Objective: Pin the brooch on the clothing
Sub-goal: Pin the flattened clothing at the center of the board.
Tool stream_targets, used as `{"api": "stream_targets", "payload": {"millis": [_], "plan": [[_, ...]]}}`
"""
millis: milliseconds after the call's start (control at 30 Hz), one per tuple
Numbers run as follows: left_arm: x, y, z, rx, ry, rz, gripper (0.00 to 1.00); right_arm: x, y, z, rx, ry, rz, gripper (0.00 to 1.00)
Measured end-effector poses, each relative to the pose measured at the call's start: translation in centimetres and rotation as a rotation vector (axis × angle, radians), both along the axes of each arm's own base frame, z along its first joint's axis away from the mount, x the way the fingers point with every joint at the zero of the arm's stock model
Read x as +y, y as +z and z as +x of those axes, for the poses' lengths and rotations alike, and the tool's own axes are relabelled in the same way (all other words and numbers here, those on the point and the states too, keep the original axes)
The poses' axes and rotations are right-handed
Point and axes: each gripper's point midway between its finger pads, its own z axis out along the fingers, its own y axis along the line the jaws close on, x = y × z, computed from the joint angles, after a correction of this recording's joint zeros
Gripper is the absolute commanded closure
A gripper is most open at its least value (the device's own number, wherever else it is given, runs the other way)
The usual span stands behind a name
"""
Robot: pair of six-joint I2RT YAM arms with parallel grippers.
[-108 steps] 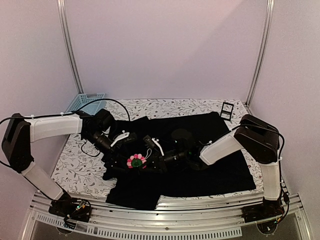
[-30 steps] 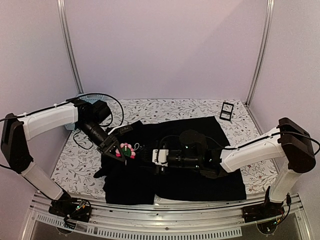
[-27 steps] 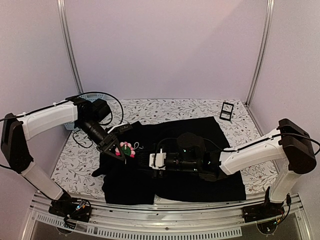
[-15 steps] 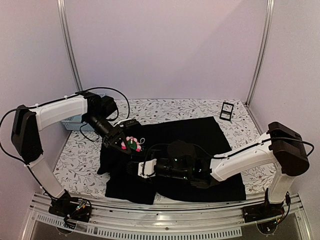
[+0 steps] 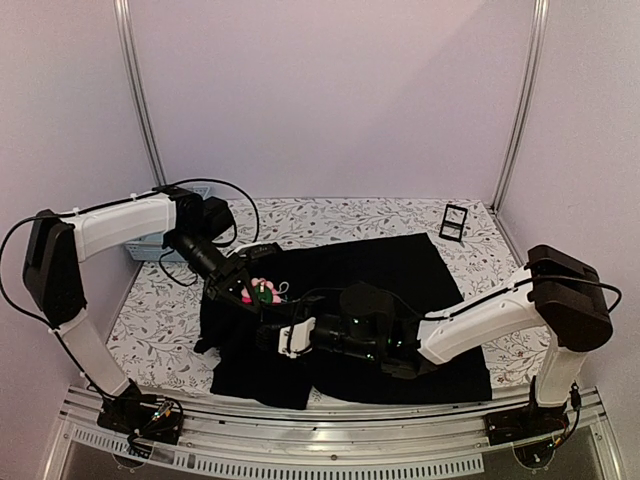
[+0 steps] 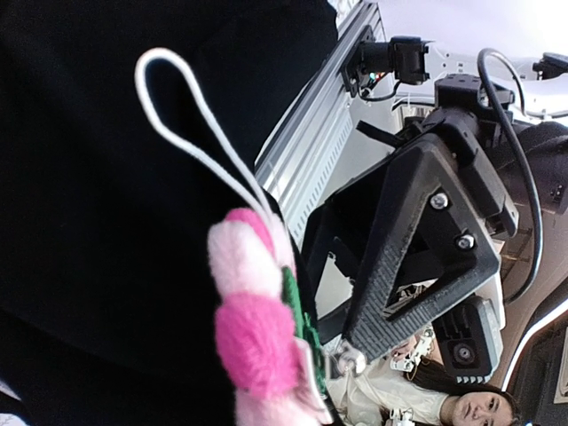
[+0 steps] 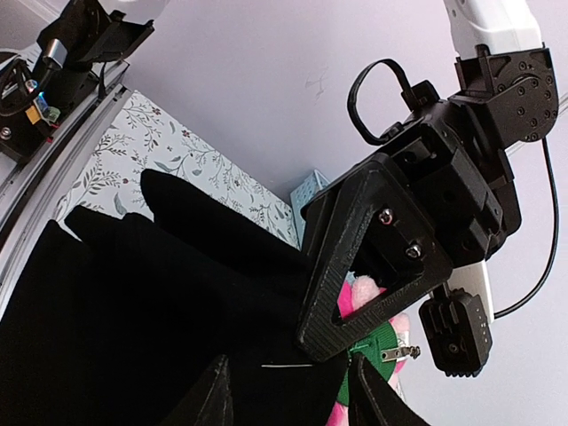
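All three views were examined, and no text, label, brand, number or sign could be read on any surface.
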Motion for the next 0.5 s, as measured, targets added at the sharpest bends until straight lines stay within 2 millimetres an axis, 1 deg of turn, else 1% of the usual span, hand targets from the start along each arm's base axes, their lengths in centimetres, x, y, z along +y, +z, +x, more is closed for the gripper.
{"api": "stream_targets", "payload": {"millis": [233,333,500], "plan": [[-0.3,0.7,-0.2,0.014,0.003,-0.038,1.00,-0.3,-0.3,1.0,-0.040,-0.015,0.000,0.59],[-0.4,0.8,-0.3,0.022,0.003,-0.050,1.00,-0.4,0.0,1.3,-0.053,-0.021,0.007,0.62],[-0.4,0.5,-0.8,0.038,-0.002,-0.048,1.00,-0.4,0.4,1.6,-0.068,-0.021,0.029,0.67]]}}
